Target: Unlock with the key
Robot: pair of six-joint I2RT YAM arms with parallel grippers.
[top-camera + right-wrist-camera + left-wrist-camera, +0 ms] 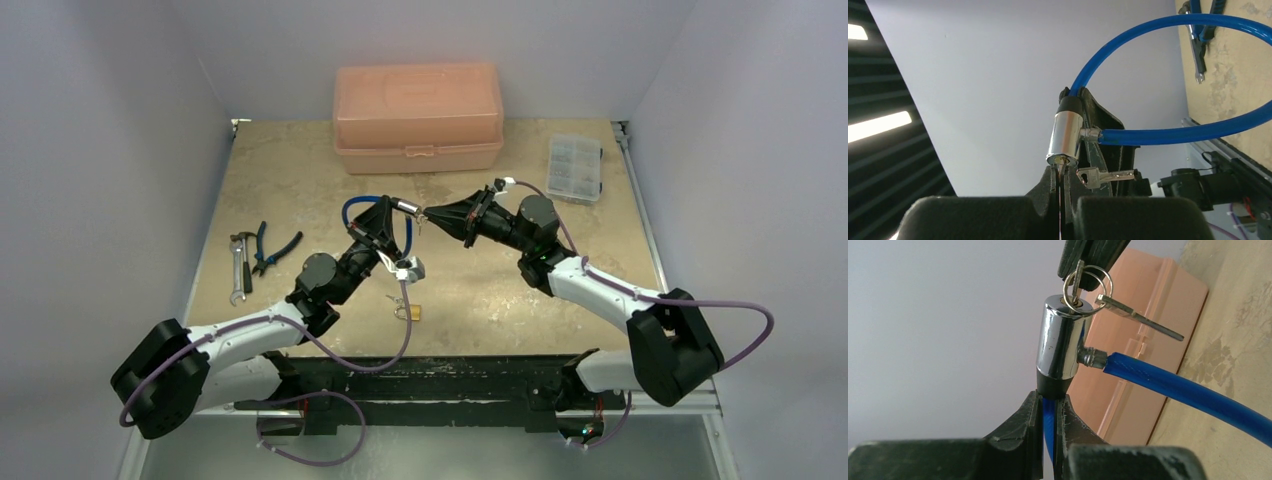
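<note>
A blue cable lock is held up above the table. Its chrome cylinder (408,208) (1060,340) (1067,135) ends in a black collar. My left gripper (1050,402) (392,213) is shut on the blue cable (1188,392) (1173,134) just under that collar. The key (1077,287) (1061,169) sits in the keyhole at the cylinder's free end. My right gripper (1062,176) (428,214) is shut on the key's head, in line with the cylinder. A spare key (1138,316) (1105,176) hangs from the same ring (1089,282).
A peach toolbox (418,118) stands at the back and a clear parts box (575,167) at the back right. A wrench (238,268) and blue-handled pliers (272,250) lie at the left. A small brass padlock (410,312) lies near the front edge under the left arm.
</note>
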